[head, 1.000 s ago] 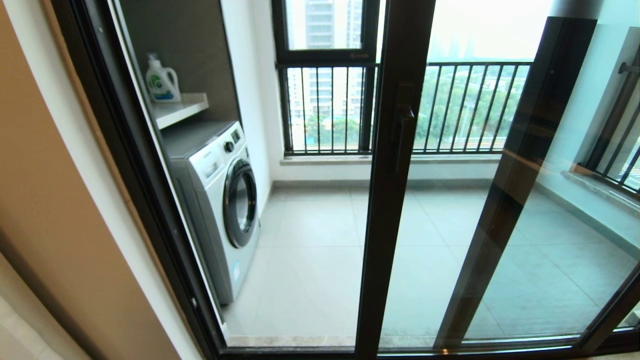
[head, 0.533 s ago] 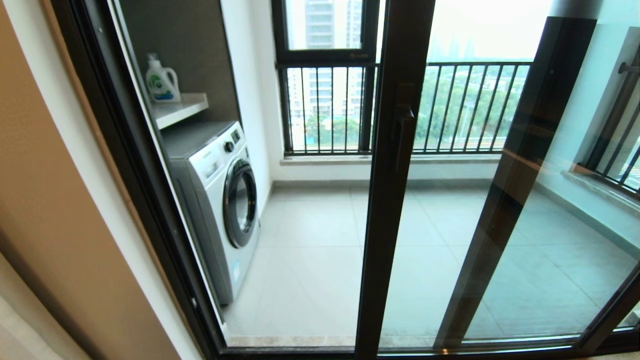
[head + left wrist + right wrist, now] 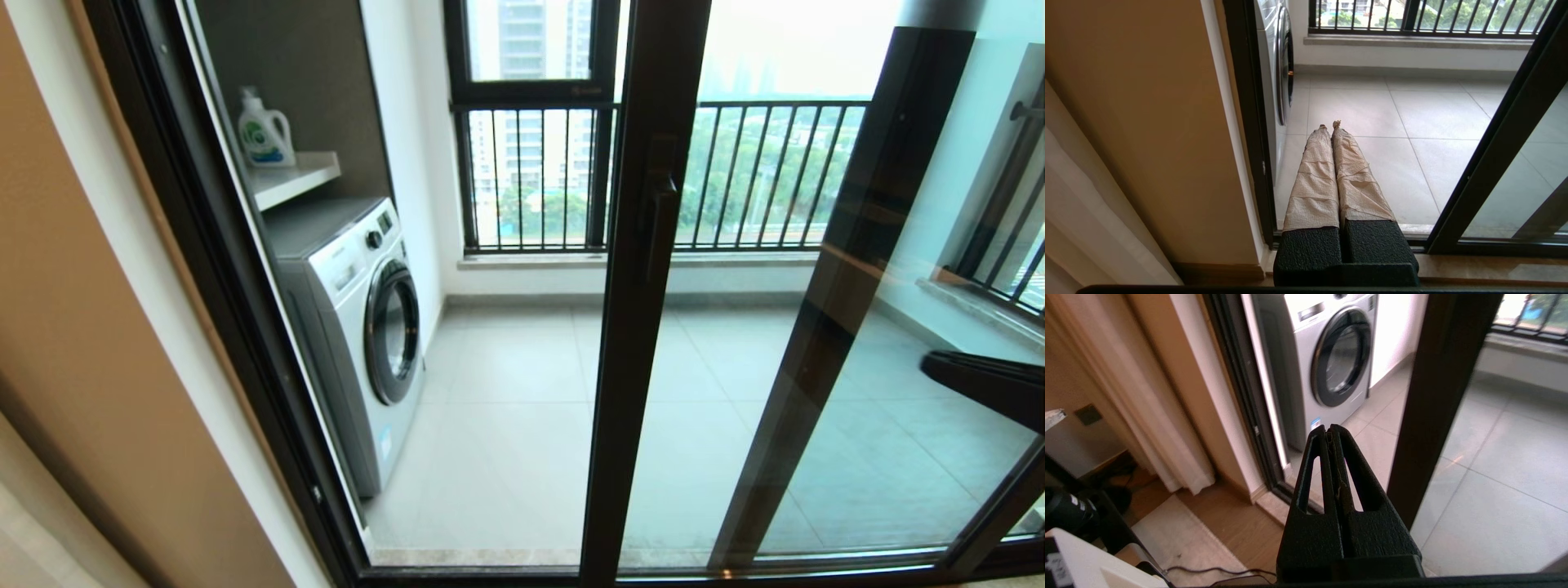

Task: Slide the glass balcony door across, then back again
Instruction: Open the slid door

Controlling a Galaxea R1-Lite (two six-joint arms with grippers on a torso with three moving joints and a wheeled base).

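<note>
The glass balcony door point(image 3: 727, 343) stands part-way across the opening, its dark stile point(image 3: 641, 310) with the bar handle point(image 3: 660, 224) near the middle, so the gap to the washing machine point(image 3: 359, 327) is open. The right gripper point(image 3: 1331, 430), fingers pressed together and empty, sits at the right edge of the head view, well apart from the handle, likely placed to reach it. The left gripper point(image 3: 1329, 124), also pressed together, hangs low near the sill, idle.
</note>
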